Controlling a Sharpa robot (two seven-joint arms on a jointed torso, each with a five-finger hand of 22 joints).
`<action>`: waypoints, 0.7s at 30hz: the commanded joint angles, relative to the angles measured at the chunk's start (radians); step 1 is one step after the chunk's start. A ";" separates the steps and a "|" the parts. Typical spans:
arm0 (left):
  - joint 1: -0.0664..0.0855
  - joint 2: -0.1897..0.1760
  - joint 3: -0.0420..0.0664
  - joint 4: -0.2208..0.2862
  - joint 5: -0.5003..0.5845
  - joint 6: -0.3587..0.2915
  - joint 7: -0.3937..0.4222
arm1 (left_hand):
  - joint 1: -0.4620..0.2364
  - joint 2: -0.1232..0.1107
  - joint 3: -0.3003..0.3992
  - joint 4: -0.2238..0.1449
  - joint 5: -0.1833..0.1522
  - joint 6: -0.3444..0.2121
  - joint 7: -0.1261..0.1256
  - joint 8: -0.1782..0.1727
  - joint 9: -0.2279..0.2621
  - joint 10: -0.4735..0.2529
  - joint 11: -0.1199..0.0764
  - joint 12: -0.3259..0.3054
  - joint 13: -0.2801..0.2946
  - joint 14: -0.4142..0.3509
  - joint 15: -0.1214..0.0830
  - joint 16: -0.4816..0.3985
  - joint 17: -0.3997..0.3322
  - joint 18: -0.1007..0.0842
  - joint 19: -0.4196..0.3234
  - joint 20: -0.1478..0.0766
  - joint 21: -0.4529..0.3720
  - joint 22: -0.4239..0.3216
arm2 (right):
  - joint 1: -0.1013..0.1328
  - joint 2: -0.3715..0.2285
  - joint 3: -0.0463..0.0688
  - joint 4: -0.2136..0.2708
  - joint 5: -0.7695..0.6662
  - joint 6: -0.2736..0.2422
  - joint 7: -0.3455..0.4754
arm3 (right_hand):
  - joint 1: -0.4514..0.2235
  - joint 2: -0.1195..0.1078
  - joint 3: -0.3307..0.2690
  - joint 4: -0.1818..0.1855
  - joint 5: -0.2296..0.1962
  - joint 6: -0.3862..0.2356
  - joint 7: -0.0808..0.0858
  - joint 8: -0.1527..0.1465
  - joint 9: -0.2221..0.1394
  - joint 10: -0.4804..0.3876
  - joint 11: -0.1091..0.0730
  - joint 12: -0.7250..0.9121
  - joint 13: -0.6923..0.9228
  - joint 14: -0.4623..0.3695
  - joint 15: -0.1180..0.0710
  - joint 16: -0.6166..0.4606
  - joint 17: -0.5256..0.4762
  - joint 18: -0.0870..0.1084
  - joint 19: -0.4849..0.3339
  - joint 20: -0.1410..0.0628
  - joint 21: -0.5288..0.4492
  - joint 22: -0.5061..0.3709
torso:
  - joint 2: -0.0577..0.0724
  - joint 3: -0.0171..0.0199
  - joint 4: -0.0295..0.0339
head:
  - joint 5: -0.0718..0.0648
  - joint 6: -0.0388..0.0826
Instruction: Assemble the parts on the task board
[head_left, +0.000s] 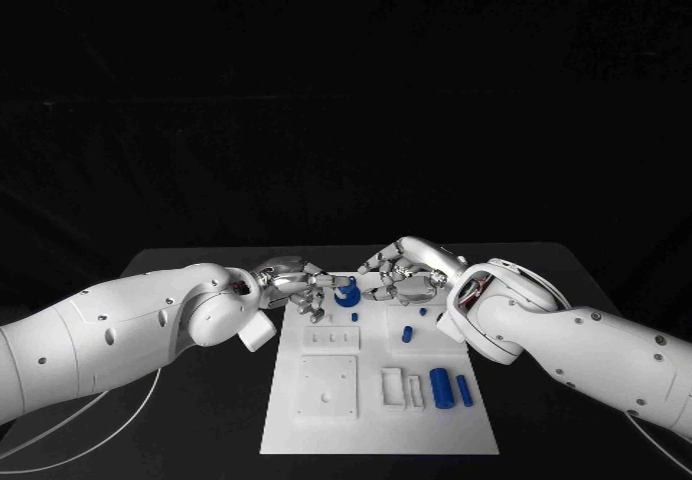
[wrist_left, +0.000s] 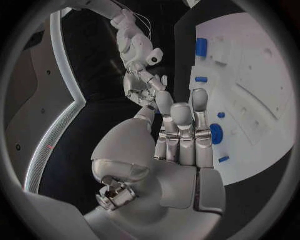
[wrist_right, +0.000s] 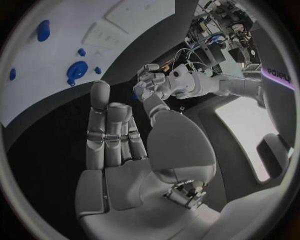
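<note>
Lab: black table (head_left: 188, 262), cabled equipment (wrist_right: 219, 30)

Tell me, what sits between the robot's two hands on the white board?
In the head view, a round blue part stands on the task board, between the left hand and right hand.

Faint lettering on the dark curved panel (wrist_right: 279, 77) at the edge of the right wrist view; too small and blurred to be read.

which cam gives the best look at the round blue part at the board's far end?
Right wrist view: the round blue part lies unobstructed on the board. In the left wrist view fingers partly hide it; in the head view it is small, between both hands.
</note>
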 joint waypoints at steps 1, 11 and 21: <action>-0.001 -0.001 0.000 0.003 0.024 0.035 0.031 | -0.065 -0.010 0.169 -0.150 0.052 -0.026 -0.007 0.032 0.097 -0.006 -0.006 0.008 0.002 -0.006 -0.003 0.010 -0.002 -0.014 -0.007 -0.004 0.003 0.021 | -0.002 0.000 -0.001 0.012 -0.043 -0.007 0.031 | 0.002 0.001 -0.013 0.001 0.006 -0.008 0.001 -0.002 0.001 0.004 -0.002 0.000 -0.001 0.001 -0.003 0.004 0.000 0.018 0.033 -0.002 -0.003 0.002 | 0.001 -0.0003 -0.0004 | 0.005 0.003; -0.004 0.000 -0.003 0.005 0.007 0.032 0.027 | -0.167 -0.015 0.239 -0.213 0.183 -0.025 -0.016 0.034 0.294 -0.012 -0.012 0.019 0.005 -0.008 -0.009 0.018 -0.004 -0.013 -0.016 -0.008 0.025 0.021 | -0.003 0.004 -0.009 0.037 -0.057 -0.012 0.034 | 0.004 0.003 -0.020 0.004 0.004 -0.020 0.001 -0.002 0.000 0.004 -0.002 -0.002 -0.003 0.000 -0.002 0.002 -0.001 0.019 0.033 -0.001 -0.005 0.003 | 0.000 -0.0009 -0.0006 | 0.005 -0.002; -0.004 0.000 -0.003 0.007 -0.002 0.037 0.033 | -0.155 -0.023 0.234 -0.217 0.189 -0.003 -0.015 -0.005 0.305 -0.013 -0.012 0.020 0.004 -0.009 -0.008 0.020 -0.005 -0.012 -0.020 -0.008 0.033 0.020 | -0.003 0.006 -0.022 0.041 -0.055 -0.006 0.035 | -0.014 0.012 -0.026 0.025 0.001 -0.003 -0.001 -0.002 0.001 0.004 -0.003 0.001 -0.001 0.001 -0.003 0.004 0.000 0.018 0.034 -0.001 -0.006 0.004 | 0.000 -0.0007 -0.0003 | 0.006 -0.003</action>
